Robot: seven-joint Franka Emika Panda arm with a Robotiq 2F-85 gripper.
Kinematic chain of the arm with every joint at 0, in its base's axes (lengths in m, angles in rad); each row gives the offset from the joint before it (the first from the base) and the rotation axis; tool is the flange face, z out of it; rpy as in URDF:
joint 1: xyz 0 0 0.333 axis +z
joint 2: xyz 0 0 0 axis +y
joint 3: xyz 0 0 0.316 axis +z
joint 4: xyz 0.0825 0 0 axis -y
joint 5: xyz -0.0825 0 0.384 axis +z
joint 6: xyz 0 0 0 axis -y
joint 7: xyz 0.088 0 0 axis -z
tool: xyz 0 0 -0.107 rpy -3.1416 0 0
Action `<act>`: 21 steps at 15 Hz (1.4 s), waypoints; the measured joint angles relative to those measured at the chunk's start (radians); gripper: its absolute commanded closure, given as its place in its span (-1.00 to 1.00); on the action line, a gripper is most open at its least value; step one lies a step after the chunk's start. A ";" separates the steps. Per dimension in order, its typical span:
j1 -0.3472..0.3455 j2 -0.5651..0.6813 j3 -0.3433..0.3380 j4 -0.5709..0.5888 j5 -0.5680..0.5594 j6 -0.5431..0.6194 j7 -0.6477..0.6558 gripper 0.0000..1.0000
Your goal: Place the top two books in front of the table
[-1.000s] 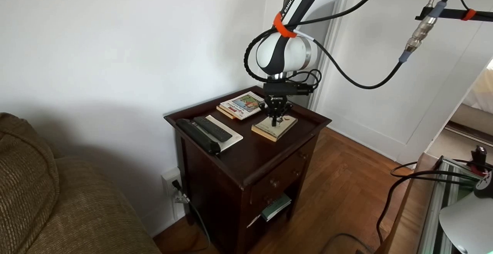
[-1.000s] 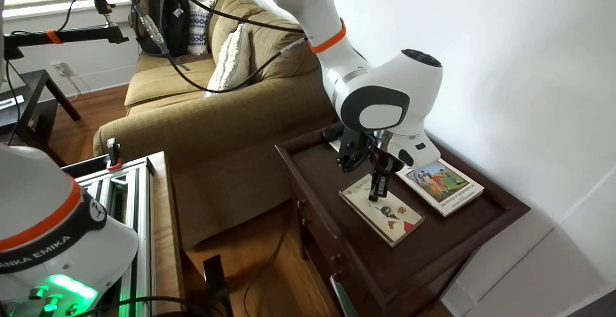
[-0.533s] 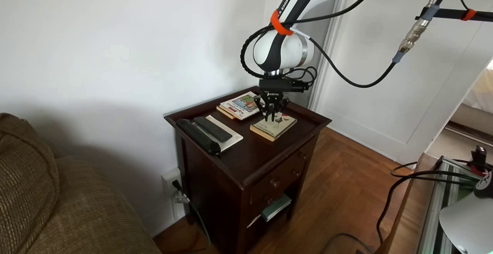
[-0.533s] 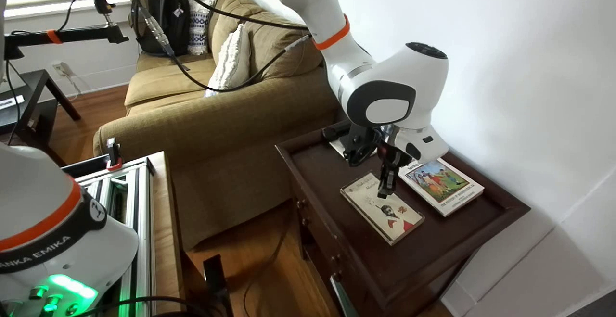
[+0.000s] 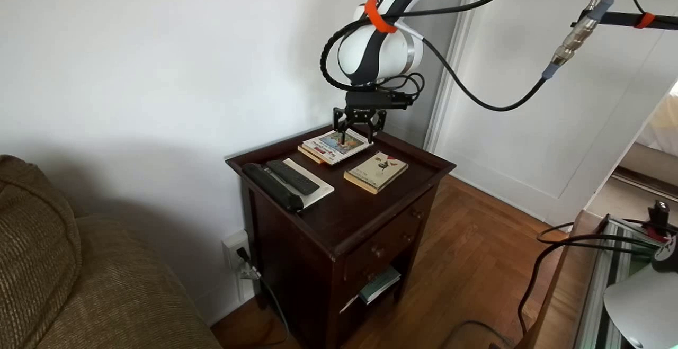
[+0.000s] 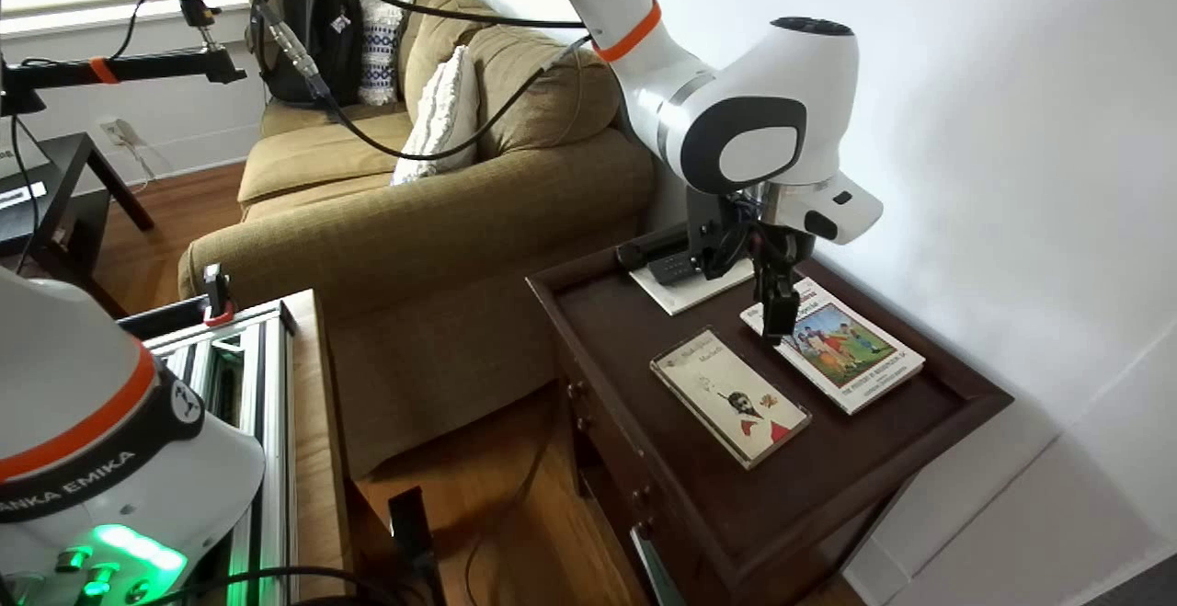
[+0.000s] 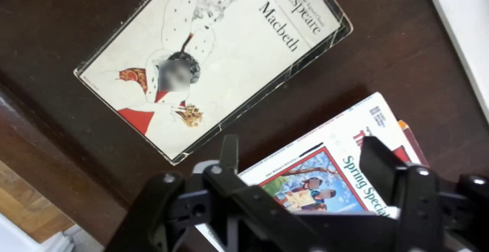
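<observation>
Newly shifted from above the paperback to over the white book on the desk: one gripper, spread and empty, that book presumably the next pick.

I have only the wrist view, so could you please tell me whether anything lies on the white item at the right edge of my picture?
Observer: Yes, a dark remote lies on that white item.
Operator: Thank you; does anything border the table beside the Spring Special book, on the side away from the Macbeth book?
Observer: Yes, a white wall rises along that side.
Operator: And is anything kept lower down in the table?
Observer: Yes, what looks like a green book shows low at its front.
</observation>
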State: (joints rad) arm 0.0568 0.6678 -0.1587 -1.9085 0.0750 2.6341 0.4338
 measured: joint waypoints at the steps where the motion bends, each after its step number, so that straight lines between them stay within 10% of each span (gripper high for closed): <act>1: 0.014 0.000 -0.005 0.000 -0.031 0.004 -0.007 -1.00; 21: 0.211 0.014 -0.099 0.011 -0.336 -0.093 -0.009 -1.00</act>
State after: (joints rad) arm 0.2677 0.6819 -0.2581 -1.8977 -0.2613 2.5416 0.4249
